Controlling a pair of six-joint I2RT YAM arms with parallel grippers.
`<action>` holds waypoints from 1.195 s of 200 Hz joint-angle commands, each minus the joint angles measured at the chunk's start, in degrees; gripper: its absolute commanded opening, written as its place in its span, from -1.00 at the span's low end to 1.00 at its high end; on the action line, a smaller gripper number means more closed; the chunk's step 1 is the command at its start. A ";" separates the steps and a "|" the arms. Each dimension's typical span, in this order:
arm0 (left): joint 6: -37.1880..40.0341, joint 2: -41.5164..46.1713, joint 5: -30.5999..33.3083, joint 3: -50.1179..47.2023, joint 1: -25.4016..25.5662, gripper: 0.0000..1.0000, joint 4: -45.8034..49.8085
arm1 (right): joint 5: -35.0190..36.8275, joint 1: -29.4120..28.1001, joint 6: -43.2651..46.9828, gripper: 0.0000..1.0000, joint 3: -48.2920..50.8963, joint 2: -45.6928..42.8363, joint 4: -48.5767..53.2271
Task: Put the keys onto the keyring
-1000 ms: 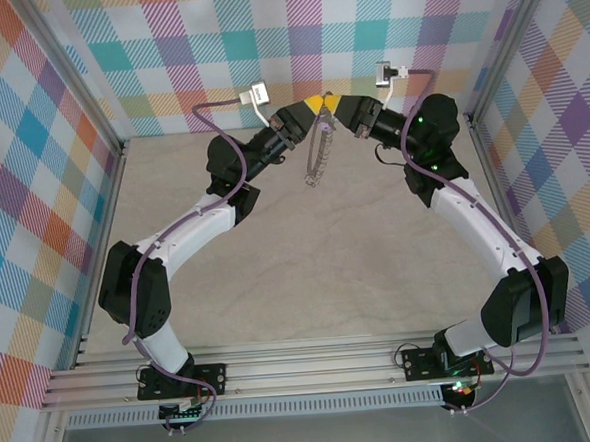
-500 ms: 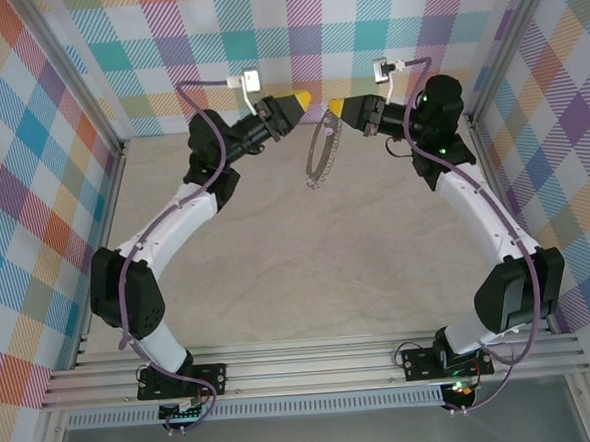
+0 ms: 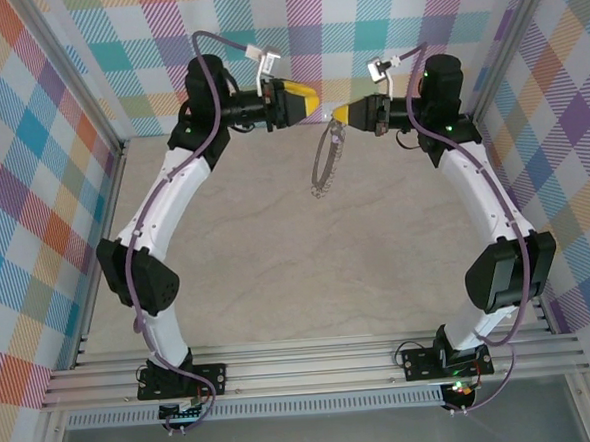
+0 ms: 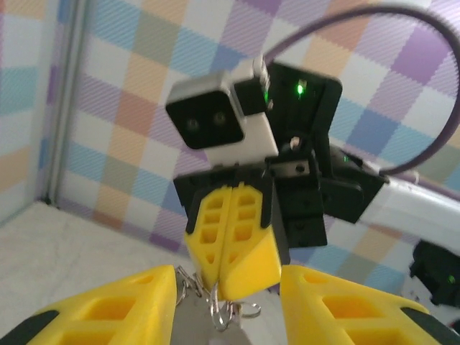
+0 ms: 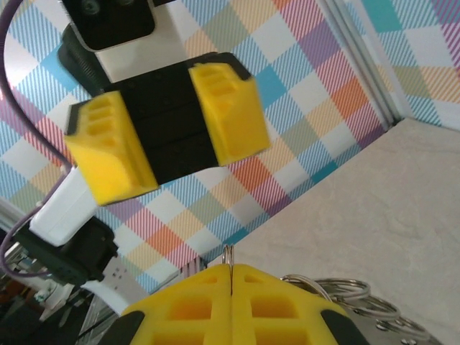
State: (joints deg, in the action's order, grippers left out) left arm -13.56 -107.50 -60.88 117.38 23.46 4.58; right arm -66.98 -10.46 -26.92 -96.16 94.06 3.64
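The keyring (image 3: 324, 169) hangs as a thin grey hoop fringed with small silvery rings, high above the tabletop at the back. My right gripper (image 3: 338, 113) is shut on its top rim. In the right wrist view a sliver of the keyring (image 5: 228, 254) stands up from the seam of the right gripper (image 5: 231, 279). My left gripper (image 3: 311, 102) is open, level with the right one and just left of it, holding nothing. The left wrist view looks between the left gripper's (image 4: 227, 284) fingers at the right gripper (image 4: 233, 241) pinching the keyring (image 4: 219, 309). The keys are hidden.
Plaid walls (image 3: 293, 31) stand close behind both grippers. Aluminium posts (image 3: 77, 104) frame the sides and rails (image 3: 314, 365) run along the near edge. The beige tabletop (image 3: 308, 270) lies well below the hanging hoop.
My left gripper has opened and let go of the hoop. My right gripper has come down a little. The hoop stays in the right gripper.
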 commanded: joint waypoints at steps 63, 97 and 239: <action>13.12 -6.44 -9.25 11.94 -0.11 -0.26 22.58 | -4.84 0.18 2.27 -1.00 0.13 -0.11 0.30; 13.12 -7.36 -9.59 12.90 0.53 -0.26 22.63 | -4.94 0.18 1.64 -1.00 0.45 0.15 -0.50; 13.10 -10.71 -11.09 17.75 3.07 -0.49 24.05 | -5.20 0.01 0.88 -1.00 1.68 0.16 -2.12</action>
State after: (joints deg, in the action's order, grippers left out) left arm -1.61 -117.82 -69.63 133.25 25.54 27.99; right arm -70.70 -10.46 -26.17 -94.80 94.21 3.95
